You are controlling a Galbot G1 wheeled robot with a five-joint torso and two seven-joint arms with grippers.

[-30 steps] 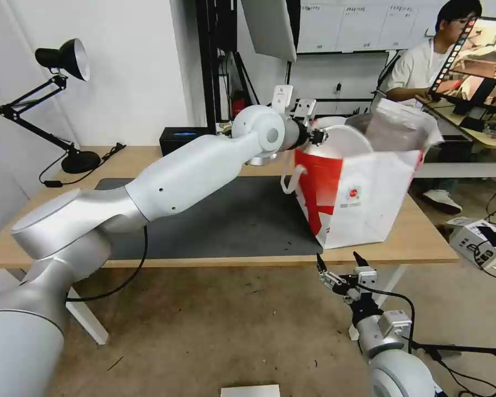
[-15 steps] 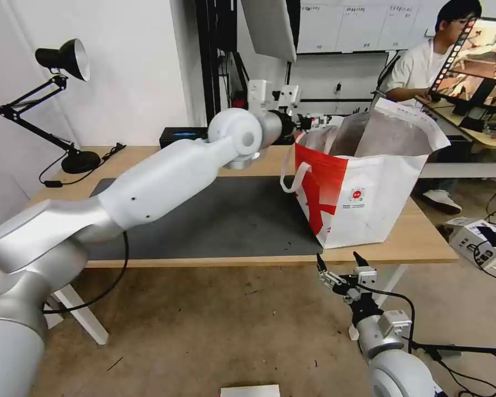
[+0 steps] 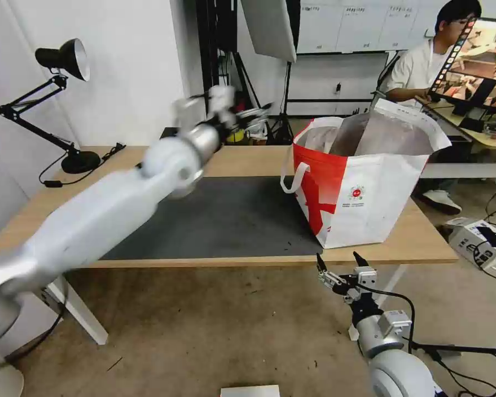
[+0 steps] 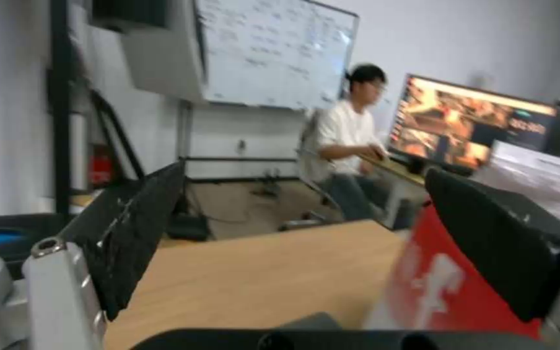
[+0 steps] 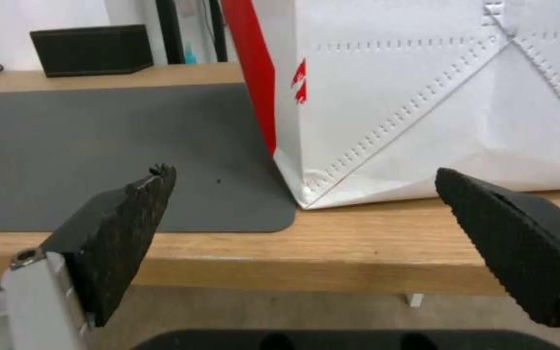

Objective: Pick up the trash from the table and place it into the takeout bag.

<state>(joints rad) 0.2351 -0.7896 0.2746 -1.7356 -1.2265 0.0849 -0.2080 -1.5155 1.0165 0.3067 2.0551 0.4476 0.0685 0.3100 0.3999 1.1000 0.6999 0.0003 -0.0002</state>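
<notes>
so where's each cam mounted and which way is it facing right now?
Head view: on the head, looking forward and down at the long light-wood table; both arms show.
Left wrist view: on the left wrist above the tabletop, facing the room beyond; left gripper open.
Right wrist view: on the right wrist at the table's front edge, facing across it; right gripper open.
All three share the white-and-red boxy takeout bag.

White-and-red takeout bag (image 3: 364,187) with silver lining; dark grey mat (image 3: 226,220) on light-wood table (image 3: 419,242)
</notes>
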